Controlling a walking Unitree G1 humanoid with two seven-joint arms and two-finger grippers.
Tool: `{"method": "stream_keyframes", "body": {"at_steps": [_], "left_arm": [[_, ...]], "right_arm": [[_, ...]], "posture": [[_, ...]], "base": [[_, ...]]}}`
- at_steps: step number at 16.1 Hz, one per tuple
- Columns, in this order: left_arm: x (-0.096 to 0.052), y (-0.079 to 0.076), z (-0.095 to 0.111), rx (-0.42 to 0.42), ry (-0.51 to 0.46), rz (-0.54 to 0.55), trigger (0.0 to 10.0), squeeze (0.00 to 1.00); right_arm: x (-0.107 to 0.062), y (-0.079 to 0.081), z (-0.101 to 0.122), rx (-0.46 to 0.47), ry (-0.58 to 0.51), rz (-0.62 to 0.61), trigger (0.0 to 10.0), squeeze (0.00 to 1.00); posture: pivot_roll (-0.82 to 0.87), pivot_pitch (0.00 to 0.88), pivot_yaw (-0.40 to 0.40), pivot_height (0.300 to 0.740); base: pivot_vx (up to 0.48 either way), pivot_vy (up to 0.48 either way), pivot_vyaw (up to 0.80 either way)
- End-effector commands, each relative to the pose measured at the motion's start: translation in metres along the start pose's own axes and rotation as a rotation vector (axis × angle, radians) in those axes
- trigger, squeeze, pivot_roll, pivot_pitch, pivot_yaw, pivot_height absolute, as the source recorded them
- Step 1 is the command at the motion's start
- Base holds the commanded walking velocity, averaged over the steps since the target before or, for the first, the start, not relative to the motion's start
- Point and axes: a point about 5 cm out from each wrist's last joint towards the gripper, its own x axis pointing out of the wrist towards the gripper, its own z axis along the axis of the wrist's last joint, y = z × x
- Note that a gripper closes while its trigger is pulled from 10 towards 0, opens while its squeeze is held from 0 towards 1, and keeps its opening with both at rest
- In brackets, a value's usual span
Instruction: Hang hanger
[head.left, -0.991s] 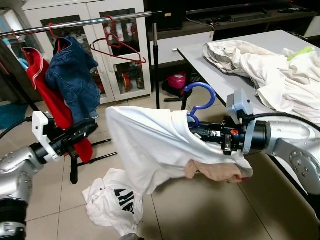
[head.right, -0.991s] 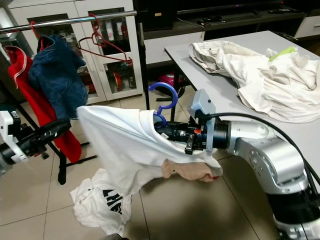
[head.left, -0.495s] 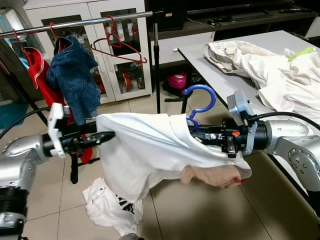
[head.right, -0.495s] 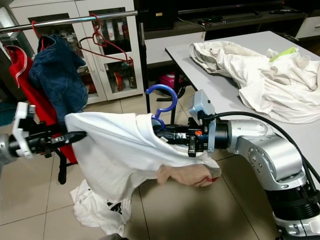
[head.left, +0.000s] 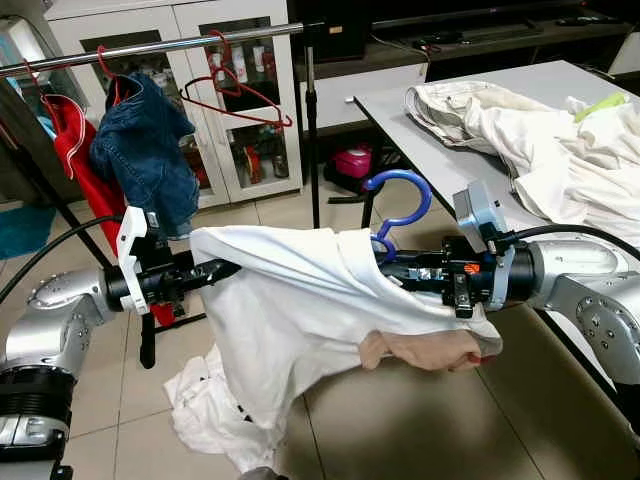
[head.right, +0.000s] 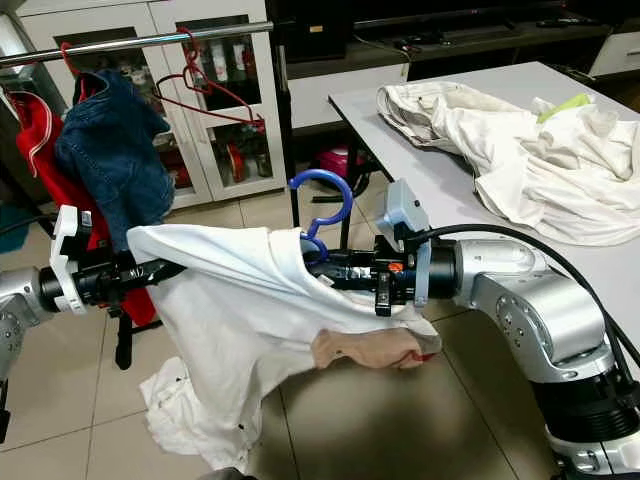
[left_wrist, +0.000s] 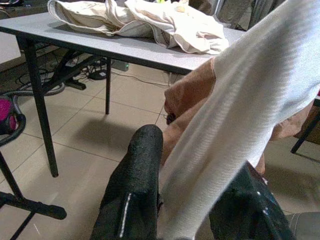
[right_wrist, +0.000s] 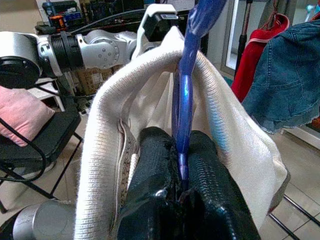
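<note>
The right gripper (right_wrist: 182, 165) has its fingers (right_wrist: 212, 165) pressed on the neck of the blue hanger (head.left: 398, 205), which carries a white shirt (head.left: 300, 310) in the air beside the table (head.left: 440, 160). The left gripper (left_wrist: 192, 175) has its fingers open around the shirt's far shoulder edge, in front of the clothes rail (head.left: 150, 45).

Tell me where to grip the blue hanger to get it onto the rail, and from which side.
Grip the blue hanger at its neck, just below the hook, coming in level from the table side, as the right gripper does now. The white shirt covers the arms, so the neck is the only bare part, and a low grip probably leaves the upright hook free for the rail. The left gripper is open around the shirt's far shoulder.
</note>
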Motion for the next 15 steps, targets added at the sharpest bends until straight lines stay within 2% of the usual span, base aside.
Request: {"method": "stream_keyframes", "body": {"at_steps": [1, 4, 7, 9, 12, 15], "left_arm": [[-0.003, 0.002, 0.002, 0.014, -0.001, 0.017, 0.0, 0.0], [-0.004, 0.006, 0.0, 0.034, -0.016, 0.079, 0.0, 0.0], [-0.003, 0.005, -0.002, 0.026, -0.031, 0.091, 0.0, 0.0], [-0.002, 0.002, -0.006, 0.032, -0.041, 0.082, 0.0, 0.0], [0.0, 0.0, -0.016, 0.009, -0.037, 0.129, 0.0, 0.0], [0.004, -0.003, -0.036, -0.007, -0.042, 0.293, 0.0, 0.0]], "right_arm": [[0.001, 0.003, 0.006, -0.025, -0.019, 0.024, 10.0, 0.0], [0.001, 0.002, 0.006, -0.024, -0.02, 0.021, 10.0, 0.0], [0.001, 0.002, 0.006, -0.022, -0.022, 0.014, 10.0, 0.0], [0.001, 0.001, 0.005, -0.022, -0.02, 0.006, 10.0, 0.0], [0.002, 0.0, 0.004, -0.02, -0.025, -0.01, 10.0, 0.0], [0.0, -0.012, 0.002, -0.002, -0.035, -0.16, 10.0, 0.0]], "posture": [[-0.04, 0.0, 0.088, 0.74], [-0.04, 0.0, 0.087, 0.74], [-0.04, 0.0, 0.086, 0.74], [-0.05, 0.0, 0.088, 0.74], [-0.05, 0.0, 0.088, 0.74], [-0.05, 0.0, 0.089, 0.74]], "base": [[0.0, 0.0, 0.0], [0.0, 0.0, 0.0], [0.0, 0.0, 0.0], [0.0, 0.0, 0.0], [0.0, 0.0, 0.0], [0.0, 0.0, 0.0]]}}
